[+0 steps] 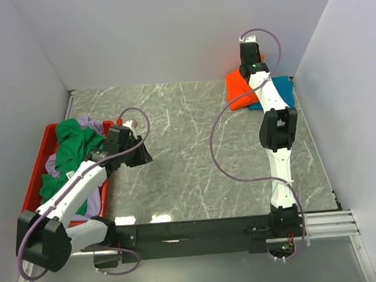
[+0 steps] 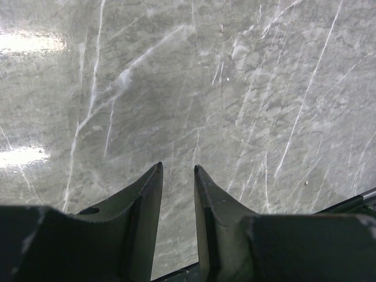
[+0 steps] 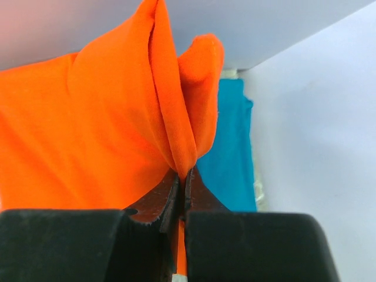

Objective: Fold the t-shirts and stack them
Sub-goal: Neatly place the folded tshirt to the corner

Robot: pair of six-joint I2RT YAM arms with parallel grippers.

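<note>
Top external view.
- Bench [image 1: 189,160]: grey marbled top inside white walls, both arm bases at its near edge.
- Red plastic tray [image 1: 35,173]: at the bench's left edge, serving as the holding bin for unfolded stock.
- Green t-shirt [image 1: 73,148]: crumpled and heaped in the tray, lying over the one below.
- Pale lavender t-shirt [image 1: 94,199]: also in the tray, showing at the far and near ends under the green one.
- Orange t-shirt [image 1: 238,90]: far right corner of the bench, lying partly on the teal one.
- Teal-blue t-shirt [image 1: 282,90]: flat beneath and to the right of the orange; this corner reads as the stacking place.
- Left end effector [image 1: 144,158]: just beside the tray's inner rim, over bare bench.
- Right end effector [image 1: 251,53]: arm fully stretched to the far corner, over the orange cloth.

Left wrist view.
- Left end effector: the two fingers stand a narrow gap apart with nothing between them; only bare bench lies beyond. Judged to be waiting next to the tray for the next shirt.

Right wrist view.
- Right end effector: fingers pressed together on a pinched ridge of the orange t-shirt, which rises in a raised fold from the grip while the rest spreads left. The teal-blue t-shirt shows beneath on the right, against the wall. Judged purpose: settling the orange shirt onto the stack.
</note>
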